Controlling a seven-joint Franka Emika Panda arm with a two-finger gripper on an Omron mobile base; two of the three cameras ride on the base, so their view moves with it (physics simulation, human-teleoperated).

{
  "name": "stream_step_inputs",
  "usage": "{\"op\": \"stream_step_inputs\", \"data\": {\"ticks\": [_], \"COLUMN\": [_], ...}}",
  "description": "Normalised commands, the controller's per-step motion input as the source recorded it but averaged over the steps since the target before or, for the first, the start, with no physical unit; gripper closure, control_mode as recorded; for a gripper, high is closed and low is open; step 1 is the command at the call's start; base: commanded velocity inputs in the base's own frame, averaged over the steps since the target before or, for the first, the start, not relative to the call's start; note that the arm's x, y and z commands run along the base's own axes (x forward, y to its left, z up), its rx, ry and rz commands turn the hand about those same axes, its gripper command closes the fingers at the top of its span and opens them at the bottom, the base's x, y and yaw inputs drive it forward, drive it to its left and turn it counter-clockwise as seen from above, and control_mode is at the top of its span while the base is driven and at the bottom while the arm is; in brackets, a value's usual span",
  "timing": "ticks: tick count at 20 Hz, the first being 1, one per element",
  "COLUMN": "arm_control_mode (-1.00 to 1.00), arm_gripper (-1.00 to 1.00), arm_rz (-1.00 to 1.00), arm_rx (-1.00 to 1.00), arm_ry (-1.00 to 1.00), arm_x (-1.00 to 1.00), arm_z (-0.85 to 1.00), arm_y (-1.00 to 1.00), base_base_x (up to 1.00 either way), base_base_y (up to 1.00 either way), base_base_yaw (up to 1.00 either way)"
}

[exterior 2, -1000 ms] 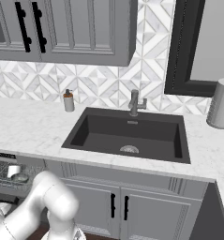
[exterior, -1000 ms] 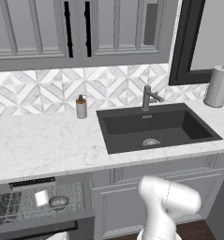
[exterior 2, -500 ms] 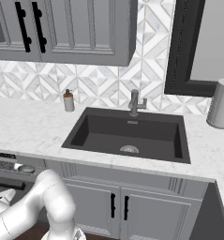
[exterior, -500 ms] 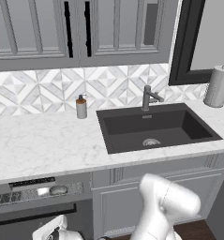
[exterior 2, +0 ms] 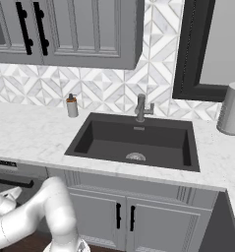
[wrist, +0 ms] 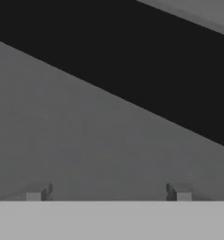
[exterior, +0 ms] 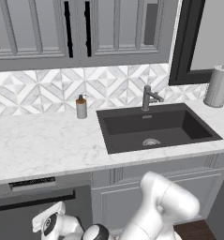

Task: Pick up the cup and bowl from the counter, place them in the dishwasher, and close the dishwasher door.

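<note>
Over the last second the dishwasher door (exterior: 43, 206) has swung up: the wire rack with the bowl inside was showing, and now the dark panel stands nearly upright under the counter (exterior: 43, 145), its black handle (exterior: 31, 201) across the front. I judge the cup and bowl are loaded and only the final push remains. My gripper (wrist: 108, 192) is spread wide, holding nothing, fingertips (wrist: 36, 193) close to the flat grey panel. The hand view shows that closeness; the base views show the sink (exterior 2: 133, 140) and soap dispenser (exterior 2: 72, 106).
</note>
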Motion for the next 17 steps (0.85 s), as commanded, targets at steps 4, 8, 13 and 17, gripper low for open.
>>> {"op": "stream_step_inputs", "data": {"ticks": [4, 8, 13, 17], "arm_control_mode": [-1.00, -1.00, -1.00, -1.00], "arm_gripper": [-1.00, -1.00, -1.00, -1.00], "arm_rz": [0.00, 0.00, 0.00, 0.00], "arm_rx": [0.13, 0.13, 0.13, 0.13], "arm_ry": [-0.45, -0.43, -0.42, -0.33], "arm_x": [1.00, 1.00, 1.00, 1.00], "arm_z": [-0.29, -0.36, -0.33, -0.08], "arm_y": [-0.24, -0.24, -0.24, -0.41], "base_base_x": [0.00, 0.00, 0.00, 0.00], "base_base_y": [0.00, 0.00, 0.00, 0.00], "base_base_yaw": [0.00, 0.00, 0.00, 0.00]}}
